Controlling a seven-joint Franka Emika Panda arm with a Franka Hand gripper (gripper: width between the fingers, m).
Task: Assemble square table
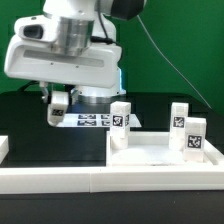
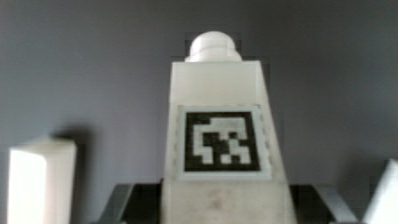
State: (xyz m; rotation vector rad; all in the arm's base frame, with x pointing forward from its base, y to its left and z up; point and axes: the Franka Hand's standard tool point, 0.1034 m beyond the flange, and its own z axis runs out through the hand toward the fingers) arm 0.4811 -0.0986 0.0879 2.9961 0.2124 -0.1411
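Observation:
My gripper (image 1: 58, 113) hangs at the exterior view's left, above the black table, shut on a white tagged leg block (image 1: 59, 108). In the wrist view this leg (image 2: 219, 120) stands upright between my two dark fingers (image 2: 135, 200), tag facing the camera, with a round peg on its far end. My gripper (image 2: 222, 206) grips its near end. The square tabletop (image 1: 150, 152), white with a raised rim, lies at the exterior view's right. Three more tagged legs stand on it: one at its far left corner (image 1: 121, 118) and two at its right (image 1: 179, 115) (image 1: 194, 136).
The marker board (image 1: 92, 121) lies flat behind the tabletop, just right of my gripper. A long white border rail (image 1: 100, 181) runs along the front, with another rail end at the left edge (image 1: 3, 148). Blurred white shapes (image 2: 39, 180) flank the held leg in the wrist view.

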